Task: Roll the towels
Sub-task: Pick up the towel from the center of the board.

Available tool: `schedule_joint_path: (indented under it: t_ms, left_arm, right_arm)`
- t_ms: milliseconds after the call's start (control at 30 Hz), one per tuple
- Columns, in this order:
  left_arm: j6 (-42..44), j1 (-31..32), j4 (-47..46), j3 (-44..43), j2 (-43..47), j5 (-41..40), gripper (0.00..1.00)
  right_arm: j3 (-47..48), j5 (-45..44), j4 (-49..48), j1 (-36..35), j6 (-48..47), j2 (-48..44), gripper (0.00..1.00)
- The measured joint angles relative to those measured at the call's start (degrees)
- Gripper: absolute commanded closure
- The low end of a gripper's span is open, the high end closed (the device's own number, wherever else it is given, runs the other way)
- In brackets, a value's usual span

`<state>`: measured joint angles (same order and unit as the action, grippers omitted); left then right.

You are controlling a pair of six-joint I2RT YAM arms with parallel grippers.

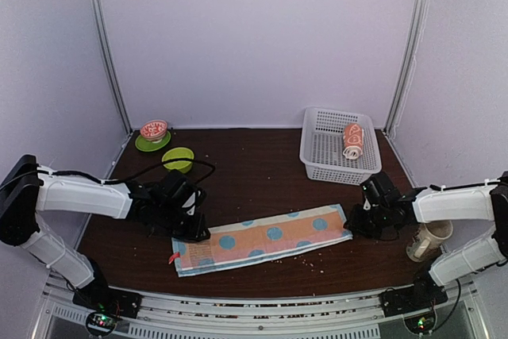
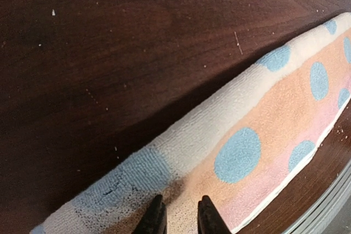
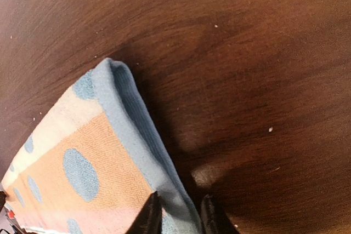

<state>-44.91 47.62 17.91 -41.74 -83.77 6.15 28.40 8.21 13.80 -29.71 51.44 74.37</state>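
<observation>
The dotted towel (image 1: 262, 240) (image 2: 247, 152) (image 3: 82, 157) lies folded into a long strip across the near part of the table (image 1: 254, 172), while the orange towel (image 1: 352, 141) sits rolled in the white basket (image 1: 321, 156) at the back right. The right claw (image 1: 355, 224) (image 3: 178, 215) pinches the strip's blue right-hand hem between its fingertips. The left claw (image 1: 194, 232) (image 2: 180, 217) sits on the strip's left end with its tips narrowly apart, and whether it grips the cloth cannot be told, since only the tips show in the wrist view.
</observation>
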Motion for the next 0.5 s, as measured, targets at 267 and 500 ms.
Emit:
schedule_joint_path:
  t_ms: [267,500]
  left_arm:
    - [0.1,0.0,0.0,0.2,0.1,-0.5,0.83]
    - [0.1,0.0,0.0,0.2,0.9,-1.1,0.84]
  right_arm:
    - [-1.5,0.9,-1.3,0.1,-0.2,-0.2,1.0]
    - [-1.8,0.8,2.6,0.2,-0.2,-3.2,1.0]
